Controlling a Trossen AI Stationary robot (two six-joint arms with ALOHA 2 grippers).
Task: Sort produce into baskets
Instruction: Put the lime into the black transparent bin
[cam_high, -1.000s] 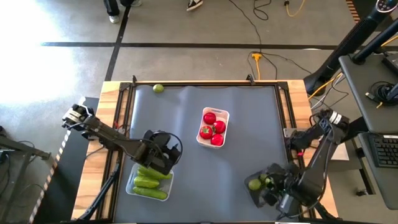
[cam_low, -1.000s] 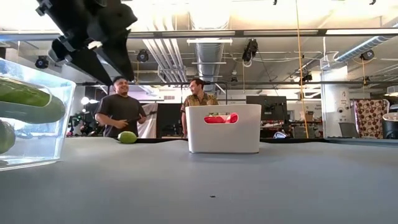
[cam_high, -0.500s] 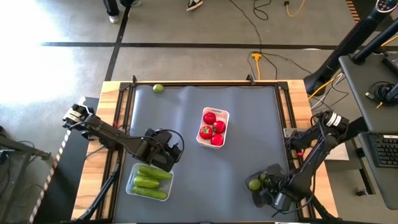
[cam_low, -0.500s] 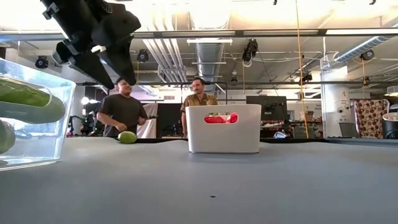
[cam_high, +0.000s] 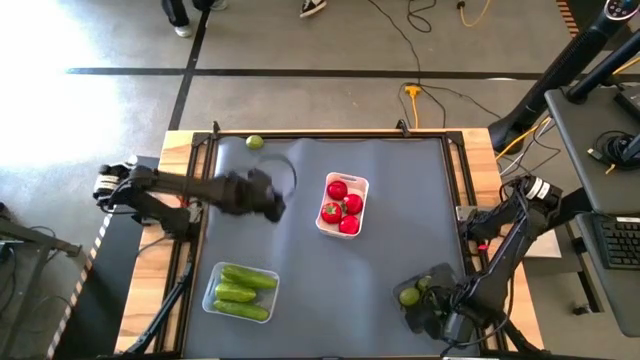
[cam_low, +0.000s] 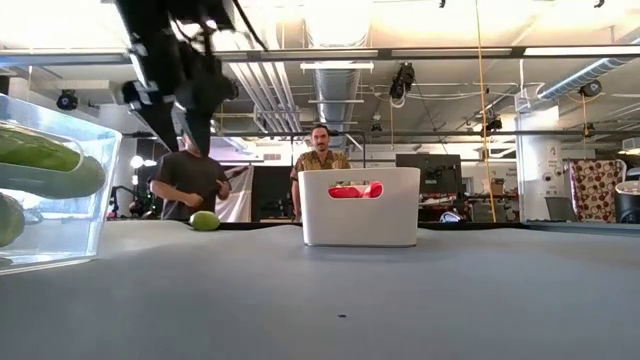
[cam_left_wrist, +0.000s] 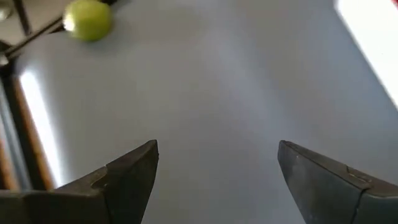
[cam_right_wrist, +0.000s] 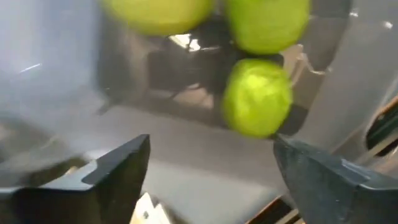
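Observation:
My left gripper (cam_high: 268, 198) is open and empty above the grey mat, between the clear tray (cam_high: 213, 300) of green cucumbers (cam_high: 242, 291) and a lone lime (cam_high: 254, 142) that rests on the mat by the far edge. The lime also shows in the left wrist view (cam_left_wrist: 89, 20) and the low view (cam_low: 205, 221). The white tray (cam_high: 360, 186) holds several red tomatoes (cam_high: 343, 208). My right gripper (cam_high: 438, 312) is open and empty over the dark tray (cam_high: 412, 315) at the near right. Limes (cam_right_wrist: 257, 96) lie in that tray just ahead of its fingers.
Wooden table borders and black frame rails (cam_high: 200, 170) run along the mat's left and right sides. Bare mat lies in the middle and at the far right. In the low view, people (cam_low: 320, 160) stand in the room beyond the table.
My left gripper has swung from over the clear tray of cucumbers toward the table's far edge, toward the lone lime, staying open. The cucumbers lie still in the clear tray.

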